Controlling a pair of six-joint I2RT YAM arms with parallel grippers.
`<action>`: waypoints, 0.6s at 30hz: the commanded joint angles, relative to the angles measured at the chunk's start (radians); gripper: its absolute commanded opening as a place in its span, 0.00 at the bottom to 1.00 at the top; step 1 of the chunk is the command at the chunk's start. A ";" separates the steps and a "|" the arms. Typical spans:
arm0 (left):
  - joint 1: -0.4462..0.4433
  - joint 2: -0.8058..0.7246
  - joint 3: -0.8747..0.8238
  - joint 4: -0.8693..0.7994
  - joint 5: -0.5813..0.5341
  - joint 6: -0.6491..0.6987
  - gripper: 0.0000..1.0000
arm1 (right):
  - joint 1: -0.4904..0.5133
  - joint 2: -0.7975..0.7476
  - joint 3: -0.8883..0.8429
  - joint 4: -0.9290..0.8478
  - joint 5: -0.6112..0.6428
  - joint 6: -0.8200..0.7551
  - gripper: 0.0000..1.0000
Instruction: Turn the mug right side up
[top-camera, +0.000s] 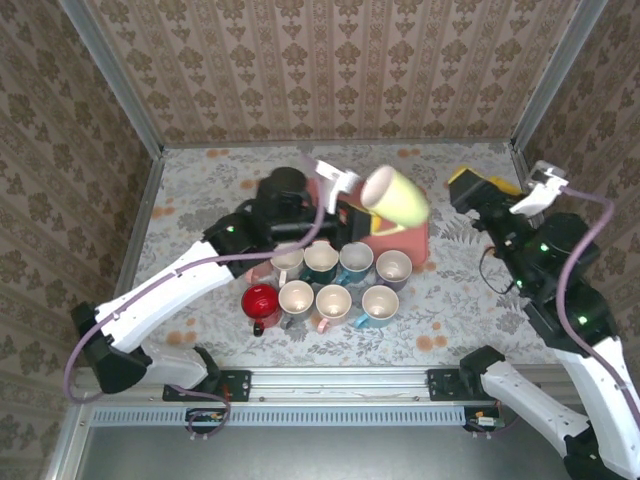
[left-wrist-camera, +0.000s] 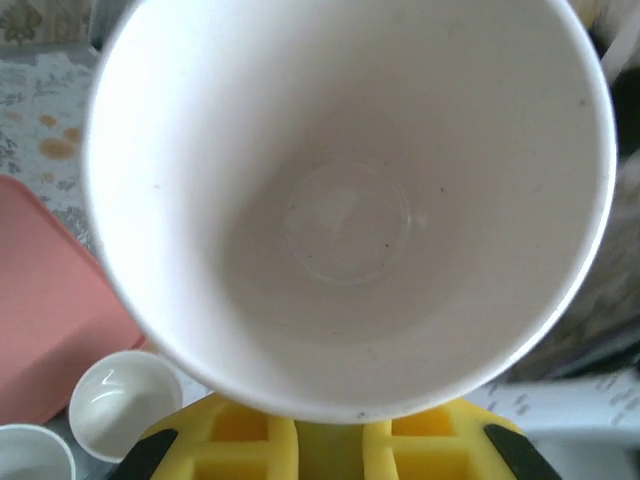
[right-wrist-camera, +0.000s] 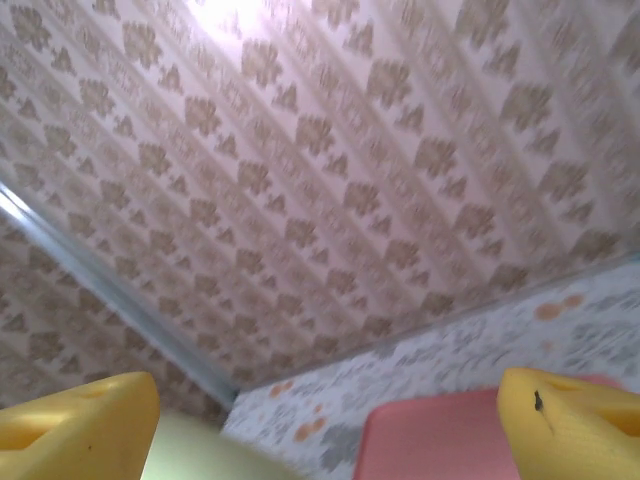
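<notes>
Left pincer (left-wrist-camera: 328, 445): you're grasping the mug (left-wrist-camera: 350, 200) by its handle, mouth toward your wrist.
Right pincer (right-wrist-camera: 330, 425): released, fingers (right-wrist-camera: 70, 425) spread wide.

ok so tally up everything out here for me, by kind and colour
yellow mug, held up in the air: 1
red mug: 1
other mugs, standing open side up: 7
pink tray: 1
total: 10

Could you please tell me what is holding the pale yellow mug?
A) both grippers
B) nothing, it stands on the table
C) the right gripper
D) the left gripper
D: the left gripper grips the pale yellow mug by its handle, in the air, while the right gripper stands open, apart from it.
</notes>
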 joint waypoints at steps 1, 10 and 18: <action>-0.132 0.110 0.134 -0.261 -0.230 0.280 0.00 | -0.005 -0.008 0.069 -0.135 0.139 -0.133 0.89; -0.300 0.435 0.299 -0.326 -0.330 0.393 0.00 | -0.004 -0.039 0.107 -0.177 0.113 -0.191 0.89; -0.306 0.613 0.353 -0.271 -0.349 0.455 0.00 | -0.003 -0.092 0.034 -0.183 0.058 -0.221 0.89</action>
